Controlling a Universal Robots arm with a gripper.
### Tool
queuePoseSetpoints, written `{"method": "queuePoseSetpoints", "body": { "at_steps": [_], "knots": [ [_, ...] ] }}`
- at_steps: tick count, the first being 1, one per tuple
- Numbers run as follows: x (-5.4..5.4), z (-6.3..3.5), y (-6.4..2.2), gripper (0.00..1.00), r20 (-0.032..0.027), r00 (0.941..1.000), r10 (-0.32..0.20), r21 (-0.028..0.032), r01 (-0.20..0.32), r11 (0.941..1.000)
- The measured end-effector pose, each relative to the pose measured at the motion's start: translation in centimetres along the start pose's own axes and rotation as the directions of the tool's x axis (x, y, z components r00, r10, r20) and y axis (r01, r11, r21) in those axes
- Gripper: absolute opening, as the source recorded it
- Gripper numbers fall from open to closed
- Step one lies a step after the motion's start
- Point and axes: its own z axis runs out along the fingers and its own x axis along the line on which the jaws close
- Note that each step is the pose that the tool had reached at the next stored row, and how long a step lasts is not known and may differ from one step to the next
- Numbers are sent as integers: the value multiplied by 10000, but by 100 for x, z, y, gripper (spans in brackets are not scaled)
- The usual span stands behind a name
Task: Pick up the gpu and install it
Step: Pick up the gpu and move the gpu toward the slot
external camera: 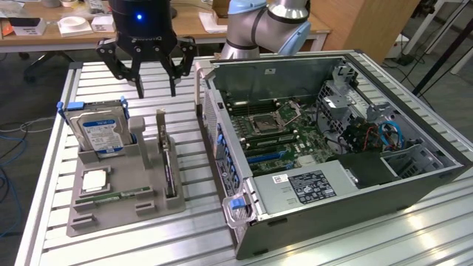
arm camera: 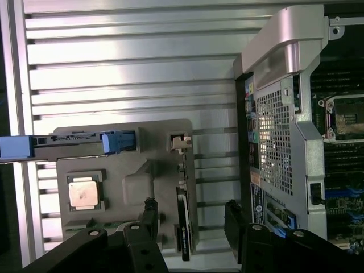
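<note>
Slatted aluminium table (external camera: 369,249). On the exterior view's left, near side, sits a grey parts holder (external camera: 111,213). Nearest in the holder is a square silver processor chip (external camera: 94,181) lying flat, with a narrow green memory stick (external camera: 118,195) just beside it on the near side. The gpu (external camera: 168,166) stands on its long edge in a slot along the holder's right side. It is a thin black card running near to far, with its silver bracket at the far end. It has not been picked up and nothing touches it. Further back on the holder's left, a hard drive (external camera: 99,133) with a blue-white label stands upright in a blue-tabbed caddy.

On the exterior view's right is an open computer case (external camera: 355,216), side panel off, motherboard (external camera: 273,130) exposed. It lies just beside the holder.

The black gripper (external camera: 156,91) hovers over the holder's far end, above the gpu bracket and clear of it. Its fingers are spread wide apart and hold nothing. In the wrist view one finger shows on each side of the gpu's line.

Behind the case is the robot arm (external camera: 266,25). Furthest back is a wooden desk (external camera: 192,22) with white items on it.
</note>
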Motion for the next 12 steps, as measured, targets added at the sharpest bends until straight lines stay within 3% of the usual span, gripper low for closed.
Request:
{"method": "queuePoseSetpoints", "body": {
  "at_steps": [12],
  "knots": [
    [1,35,-2,59,1,10000,0,-1,0,10000]
  ]
}}
